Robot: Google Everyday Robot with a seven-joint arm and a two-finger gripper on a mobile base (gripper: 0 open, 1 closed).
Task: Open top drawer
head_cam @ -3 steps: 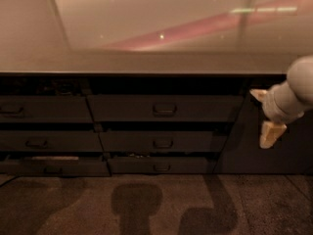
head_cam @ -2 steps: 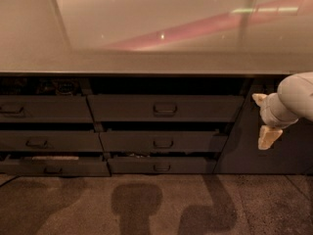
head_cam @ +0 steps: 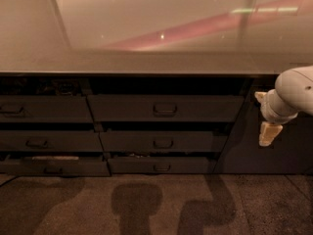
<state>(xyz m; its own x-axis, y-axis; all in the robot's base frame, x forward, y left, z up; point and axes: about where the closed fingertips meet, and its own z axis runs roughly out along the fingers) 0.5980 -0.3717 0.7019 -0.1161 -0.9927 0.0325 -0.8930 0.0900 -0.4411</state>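
The wide dark grey top drawer (head_cam: 205, 109) sits directly under the table edge in the centre bank, its front not drawn out. Its small rectangular loop handle (head_cam: 165, 109) is untouched. The white arm's gripper (head_cam: 264, 115) hangs well to the right of it, fingers spread apart and empty. Recommended: come level with the handle, close on it squarely and pull straight out (not the narrower left-hand drawer (head_cam: 44, 109)). The glossy pale table (head_cam: 146, 33) reflects ceiling lights; the speckled floor (head_cam: 146, 204) carries shadows.
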